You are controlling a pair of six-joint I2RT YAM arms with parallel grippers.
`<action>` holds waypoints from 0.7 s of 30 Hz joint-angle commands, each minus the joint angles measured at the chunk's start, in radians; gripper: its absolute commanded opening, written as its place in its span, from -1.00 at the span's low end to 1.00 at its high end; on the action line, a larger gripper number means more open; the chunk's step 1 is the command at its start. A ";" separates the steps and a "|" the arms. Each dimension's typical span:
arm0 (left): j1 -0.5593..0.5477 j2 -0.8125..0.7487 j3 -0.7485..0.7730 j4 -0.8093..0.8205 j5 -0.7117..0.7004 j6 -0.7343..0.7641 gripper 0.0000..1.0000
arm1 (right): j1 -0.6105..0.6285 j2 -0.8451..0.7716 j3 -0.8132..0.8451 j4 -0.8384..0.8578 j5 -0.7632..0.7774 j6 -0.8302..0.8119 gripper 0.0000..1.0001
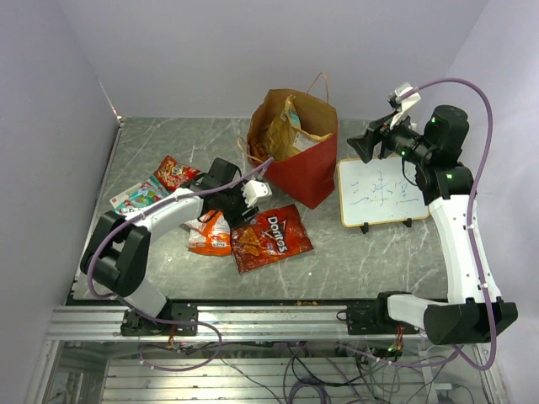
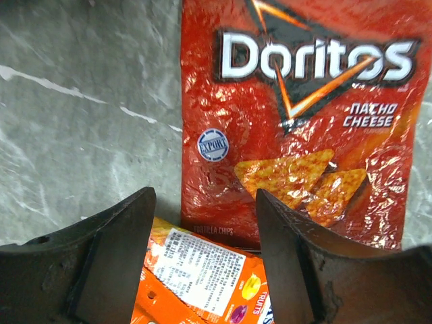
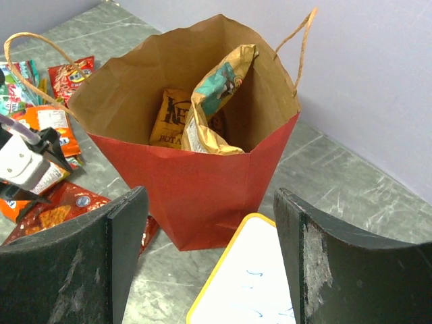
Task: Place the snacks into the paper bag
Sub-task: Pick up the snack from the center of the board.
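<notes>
Well, far on the left of the bench (image 1: 354,261) lie some teal-white packs (image 1: 137,199). A small red pack (image 1: 175,172) lies just beside them.

Next comes my left pincer (image 2: 204,202). It hangs low over the middle of the bench. Its two fingers are spread wide apart and they hold nothing. Looking down between them I see an orange pack (image 2: 202,277) with a white label on it. Just past it lies the big red Doritos bag (image 2: 304,121), flat on the bench with its name facing up. The orange pack and the Doritos bag touch each other.

Behind them, farther from me, stands the paper bag (image 1: 310,177). It is upright, red on the outside and brown on the inside, and its top is open. Two snacks are already in it. One is a brown pouch (image 3: 216,101) with a teal picture, leaning against the side. The other is a yellow-orange bag (image 3: 169,120), deeper down.

Just to the right of the paper bag stands a little whiteboard (image 1: 381,192).

Last is my right pincer (image 3: 210,196). It is up in the air, above the whiteboard, and it points at the paper bag. Its fingers are wide apart too, and it has hold of nothing.
</notes>
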 commanded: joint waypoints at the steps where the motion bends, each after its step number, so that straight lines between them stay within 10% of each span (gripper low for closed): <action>1: 0.006 0.027 -0.035 0.082 -0.037 0.035 0.45 | -0.008 -0.019 -0.017 0.026 -0.014 0.004 0.50; 21: 0.020 0.220 0.027 -0.061 0.043 0.139 0.49 | -0.013 -0.035 -0.037 0.034 -0.027 0.007 0.51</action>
